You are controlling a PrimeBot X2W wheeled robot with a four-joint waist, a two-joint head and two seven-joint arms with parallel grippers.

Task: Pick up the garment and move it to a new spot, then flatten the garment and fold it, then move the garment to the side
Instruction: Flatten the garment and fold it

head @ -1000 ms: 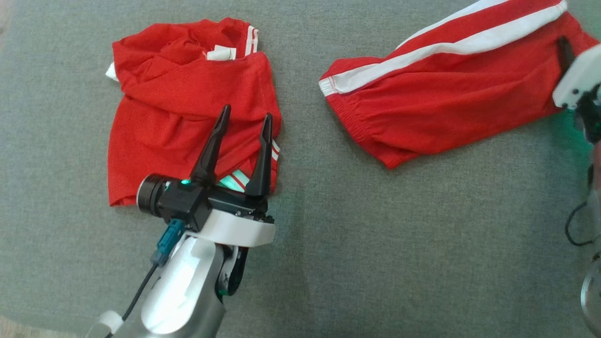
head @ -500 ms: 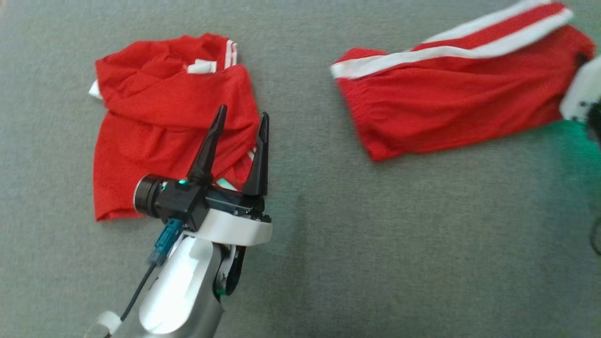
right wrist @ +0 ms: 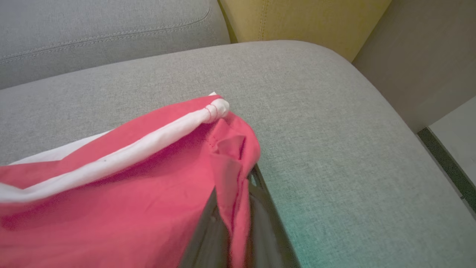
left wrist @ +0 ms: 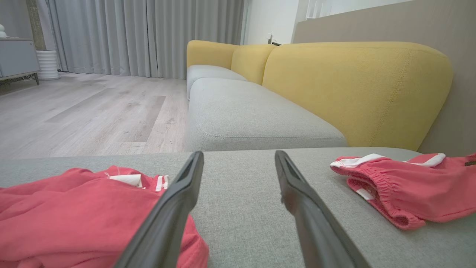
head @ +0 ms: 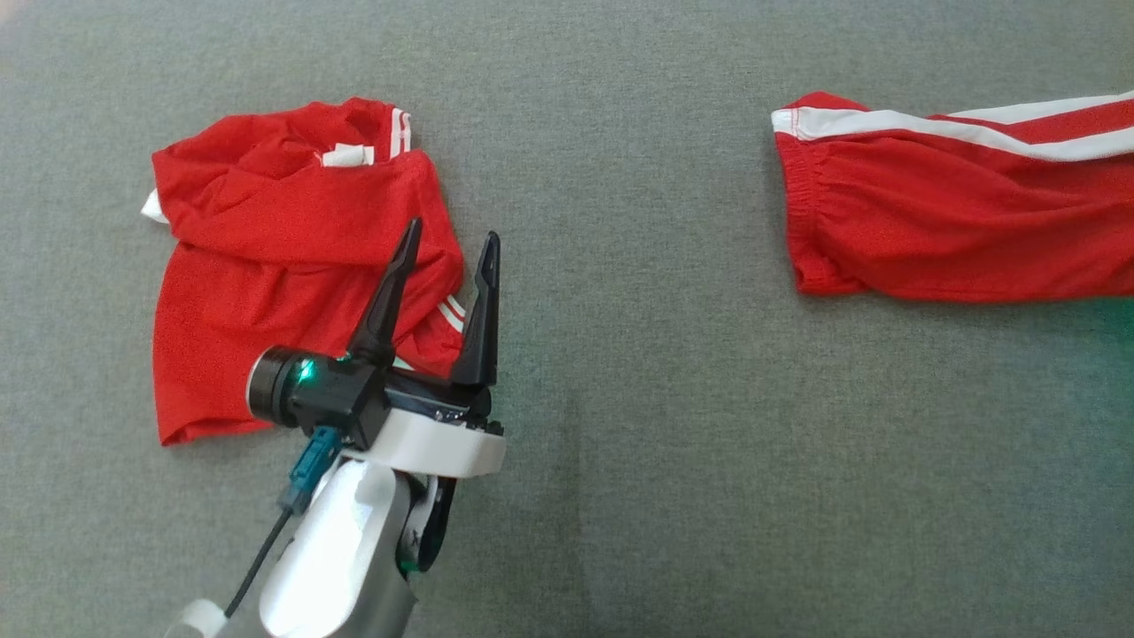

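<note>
Head view: your left hand (head: 454, 232) is spread and empty, its fingers over the near edge of the crumpled red garment (head: 283, 257). The striped garment (head: 957, 221) lies well off to that hand's right. Its long axis runs sideways, the elastic waistband end toward that hand and the other end off frame. The grey sofa seat (head: 620, 461) is under everything.

Left wrist view: left hand (left wrist: 238, 154) fingers are apart. The striped garment (left wrist: 394, 193) is ahead-right, the crumpled red garment (left wrist: 74, 216) ahead-left. Yellow backrests (left wrist: 353, 89), curtains (left wrist: 148, 33) and wood floor (left wrist: 93, 111) lie beyond.

Right wrist view: your right hand (right wrist: 241, 208) is pressed together, pinching a hem corner of the striped garment (right wrist: 130, 178). The cloth trails to that hand's left, with bare sofa seat (right wrist: 334, 149) to its right. The right arm is likely the one to carry it.
</note>
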